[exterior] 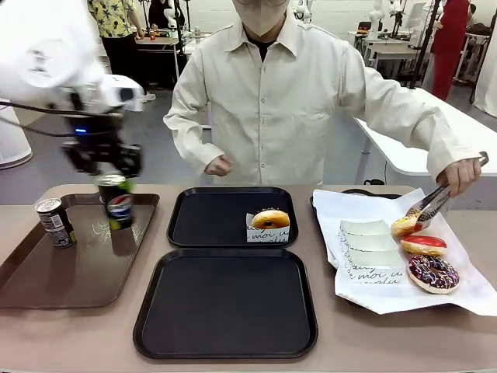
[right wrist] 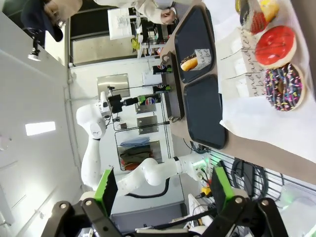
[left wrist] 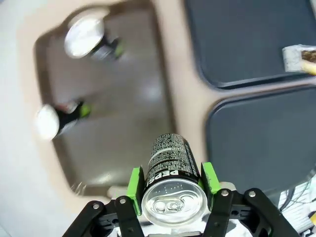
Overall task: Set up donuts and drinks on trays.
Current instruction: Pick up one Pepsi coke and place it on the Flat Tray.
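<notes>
Left end effector grasps 1 Pepsi can above brown tray holding other cans. Far black tray: 1 sleeved donut. Right end effector released.

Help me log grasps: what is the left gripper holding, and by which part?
A Pepsi can, clamped by the left gripper on its sides near the top.
</notes>
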Robot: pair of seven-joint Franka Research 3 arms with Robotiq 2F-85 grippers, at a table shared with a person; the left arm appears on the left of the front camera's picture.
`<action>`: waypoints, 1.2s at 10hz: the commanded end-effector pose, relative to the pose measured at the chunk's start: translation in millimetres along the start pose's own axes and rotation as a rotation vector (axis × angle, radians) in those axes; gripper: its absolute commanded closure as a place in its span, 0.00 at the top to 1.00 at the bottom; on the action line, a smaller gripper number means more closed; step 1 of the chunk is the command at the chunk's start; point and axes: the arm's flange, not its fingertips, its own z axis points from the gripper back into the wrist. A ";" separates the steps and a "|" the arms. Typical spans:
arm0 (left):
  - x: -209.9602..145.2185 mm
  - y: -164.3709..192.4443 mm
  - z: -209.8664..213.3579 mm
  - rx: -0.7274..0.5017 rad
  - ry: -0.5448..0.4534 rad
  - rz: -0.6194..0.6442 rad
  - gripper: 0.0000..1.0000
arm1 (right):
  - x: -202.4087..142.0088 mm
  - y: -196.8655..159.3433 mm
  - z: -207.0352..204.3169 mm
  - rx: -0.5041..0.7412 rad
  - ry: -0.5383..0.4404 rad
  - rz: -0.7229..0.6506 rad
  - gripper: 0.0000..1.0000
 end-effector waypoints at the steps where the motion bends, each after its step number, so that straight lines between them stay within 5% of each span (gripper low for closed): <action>1: 54.5 -46.0 -17.1 0.015 -0.010 -0.015 0.58 | 0.6 -0.5 0.1 0.024 -0.006 0.008 1.00; 6: 110.5 -113.2 -81.4 -0.059 -0.074 -0.069 0.58 | 0.6 -0.5 0.1 0.024 -0.006 0.008 1.00; 10: 105.4 -106.0 -88.5 -0.065 -0.087 -0.156 0.58 | 0.6 -0.5 0.1 0.024 -0.006 0.008 1.00; 12: 73.7 -83.5 -54.6 -0.049 0.031 -0.211 0.58 | 0.6 -0.5 0.1 0.024 -0.006 0.008 1.00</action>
